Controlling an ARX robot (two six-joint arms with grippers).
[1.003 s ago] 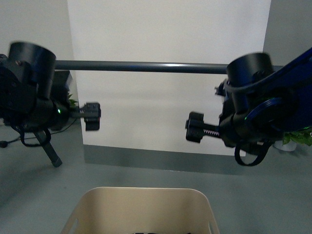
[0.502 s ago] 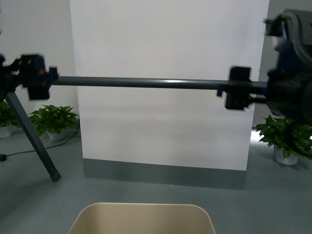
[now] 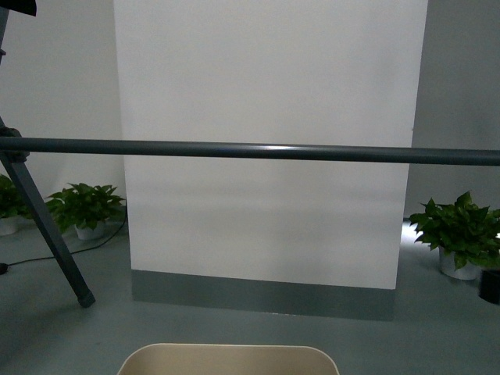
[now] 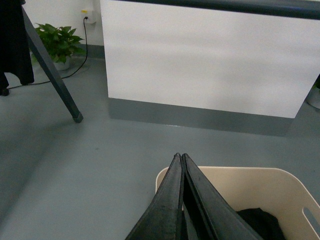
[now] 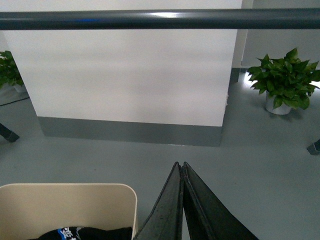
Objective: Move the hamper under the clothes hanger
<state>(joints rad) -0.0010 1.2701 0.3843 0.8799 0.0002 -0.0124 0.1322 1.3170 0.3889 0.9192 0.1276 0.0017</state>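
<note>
Both arms, which blocked the front view a second ago, have left it; the bar of the clothes hanger (image 3: 250, 151) now runs unobstructed across that view, and only the far rim of the hamper (image 3: 226, 355) shows at the lower edge.

Left gripper (image 4: 180, 159): fingers pressed together, tips meeting, nothing between them. Tips show at the hamper's (image 4: 235, 182) far-left rounded corner; the bin's interior lies to the right of the fingers. Hanger bar (image 4: 235, 6) well beyond and higher; one slanted leg (image 4: 52, 72) stands off to the side on the floor.

Right gripper (image 5: 179, 166): fingers likewise clenched on nothing. Hamper (image 5: 70, 202) just beside the fingers, apart from them, its rounded corner nearest. Hanger bar (image 5: 160, 19) far ahead and above.

Count: one hamper, one hanger bar, one leg plainly seen plus leg feet at the edges of the right wrist view. Potted plants (image 3: 82, 209): three in front view. One dark garment (image 5: 82, 233) in the hamper, with a small blue-and-white print, unreadable. A cable (image 4: 82, 45) runs up to a wall socket.
</note>
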